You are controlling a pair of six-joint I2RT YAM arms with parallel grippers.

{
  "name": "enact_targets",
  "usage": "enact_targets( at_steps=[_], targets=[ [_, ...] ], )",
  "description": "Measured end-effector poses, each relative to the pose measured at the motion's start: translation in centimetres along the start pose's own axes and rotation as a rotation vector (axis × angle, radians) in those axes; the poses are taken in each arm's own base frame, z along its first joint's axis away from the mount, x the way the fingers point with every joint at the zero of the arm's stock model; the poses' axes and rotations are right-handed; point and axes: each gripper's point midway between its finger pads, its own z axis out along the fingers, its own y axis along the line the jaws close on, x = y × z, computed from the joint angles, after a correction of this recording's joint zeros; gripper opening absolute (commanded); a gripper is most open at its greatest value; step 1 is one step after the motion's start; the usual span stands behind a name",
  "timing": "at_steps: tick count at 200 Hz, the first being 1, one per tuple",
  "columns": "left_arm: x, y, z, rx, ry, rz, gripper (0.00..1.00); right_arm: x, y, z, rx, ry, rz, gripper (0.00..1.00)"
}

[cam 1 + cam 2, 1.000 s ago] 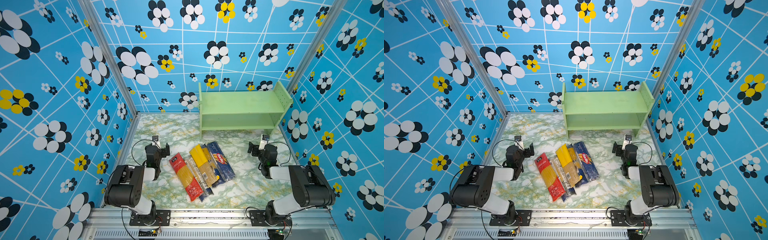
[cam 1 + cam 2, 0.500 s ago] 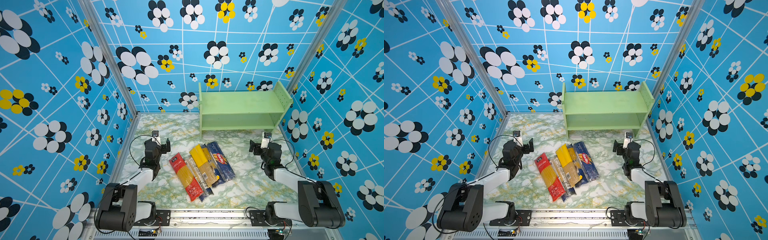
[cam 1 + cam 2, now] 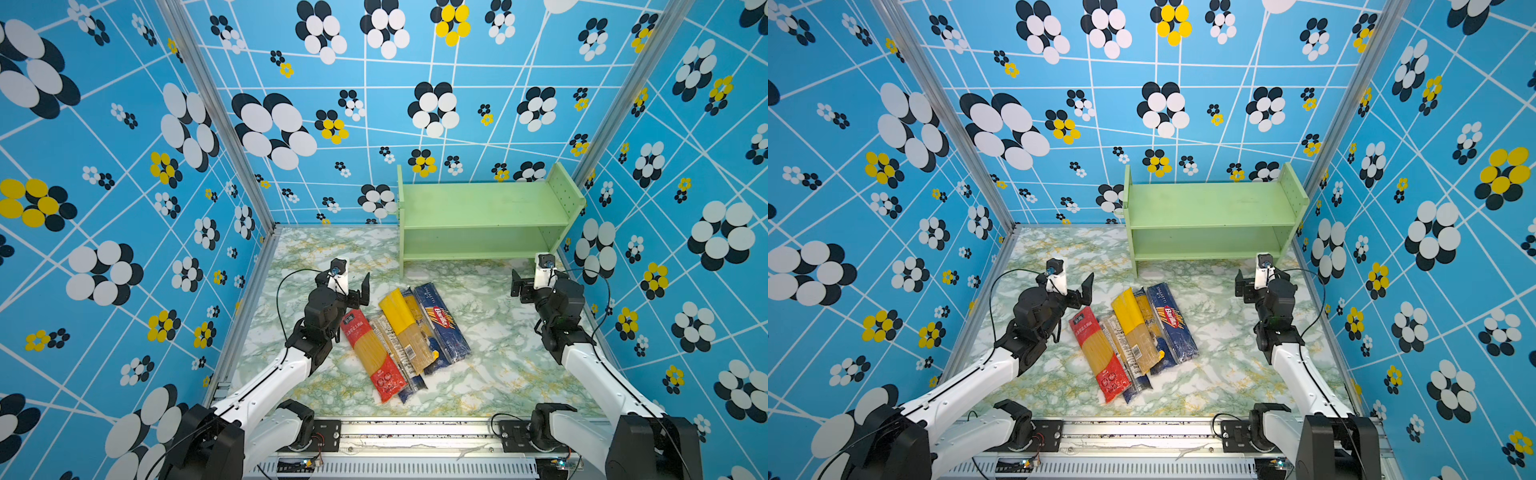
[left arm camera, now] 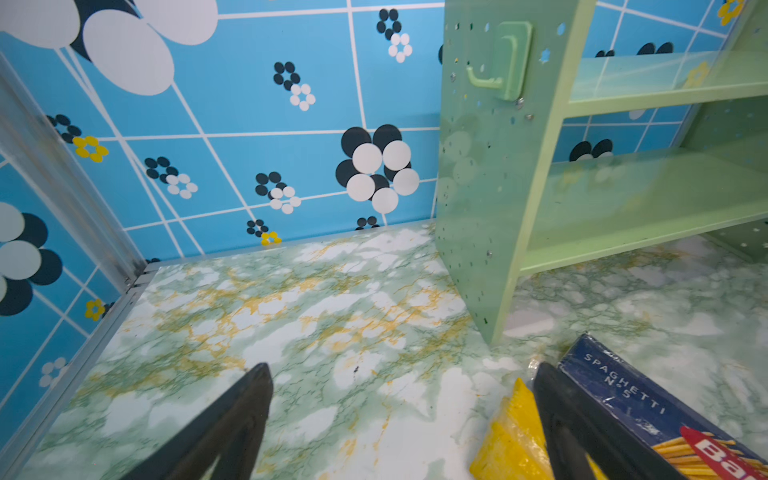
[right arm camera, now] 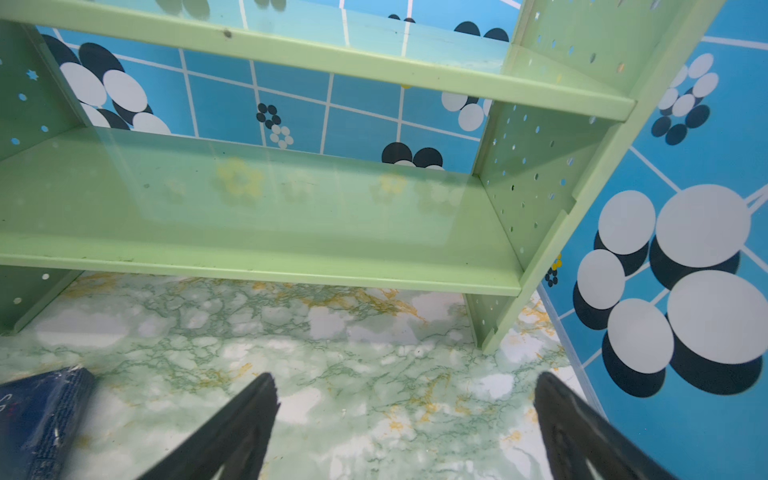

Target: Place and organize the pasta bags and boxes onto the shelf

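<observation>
both arms have stretched forward from their folded rest over the last second. the 5 packs [image 3: 405,336] have not moved and lie side by side mid-counter [image 3: 503,370], well short of the shelf [image 3: 478,205], whose 2 tiers stand bare. the left pincer [image 4: 401,376] hangs wide open and empty near the red-ended pack [image 3: 370,349]. the right pincer [image 5: 405,378], equally wide and empty, faces the lower tier. the first pick looks imminent, with nothing shelved yet.

Bright, even light leaves only faint shadows, both top views are sharp but bowed at the edges, and the right wrist view blurs the blue box [image 5: 41,415] at lower left while the glossy shelf [image 5: 291,208] mirrors flowers.
</observation>
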Motion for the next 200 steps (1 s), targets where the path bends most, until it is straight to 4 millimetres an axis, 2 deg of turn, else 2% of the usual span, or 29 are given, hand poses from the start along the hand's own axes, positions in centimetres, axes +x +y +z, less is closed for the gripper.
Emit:
enact_targets(
  at_steps=[27,59,78,118,164,200],
  targets=[
    [-0.6,-2.2,0.7,0.034,-0.054,0.012,0.99,0.1,-1.6,0.7,0.016,0.012,0.015,0.99],
    [1.4,-4.2,2.6,0.057,-0.032,0.051,0.99,0.4,-3.9,1.1,0.029,0.015,0.055,0.99],
    [2.0,-5.1,3.5,0.069,-0.038,0.062,0.99,0.2,-5.0,1.0,0.034,0.004,0.079,0.98],
    [0.9,-6.6,5.5,0.073,-0.102,0.077,0.99,0.2,-7.5,1.1,0.052,-0.028,0.144,0.99],
    [-0.4,-7.7,8.3,0.055,-0.178,0.094,0.99,0.5,-8.5,2.6,0.049,-0.066,0.155,0.98],
    [0.4,-8.9,10.1,0.026,-0.21,0.131,0.99,0.7,-9.3,4.9,0.032,-0.093,0.158,0.98]
  ],
)
